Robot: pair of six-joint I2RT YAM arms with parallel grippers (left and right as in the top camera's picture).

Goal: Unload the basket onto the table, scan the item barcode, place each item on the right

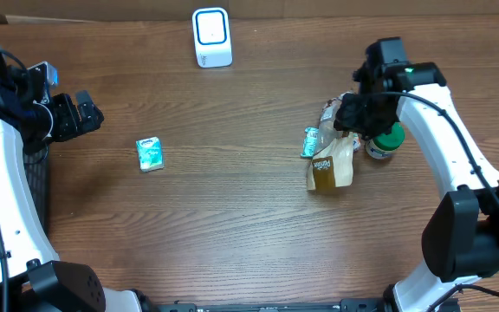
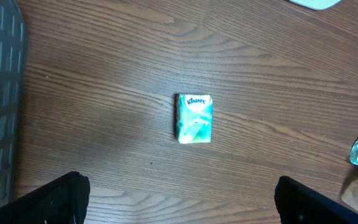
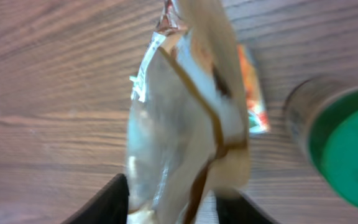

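Tan snack pouch [image 3: 185, 124] sits between right gripper's [image 3: 173, 198] fingers; cannot tell if pinched or loose; left gripper [image 2: 179, 208] spread wide above table [image 2: 104, 74], tissue pack [image 2: 195, 118] ahead; white scanner [image 1: 211, 36] well apart

Teal tissue pack [image 2: 195, 118], tan snack bag [image 1: 332, 169], green-lidded jar [image 1: 386, 140]

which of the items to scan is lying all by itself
The teal Kleenex pack, alone left of centre. The brown snack bag, small teal packet and green-lidded jar are bunched together at the right.
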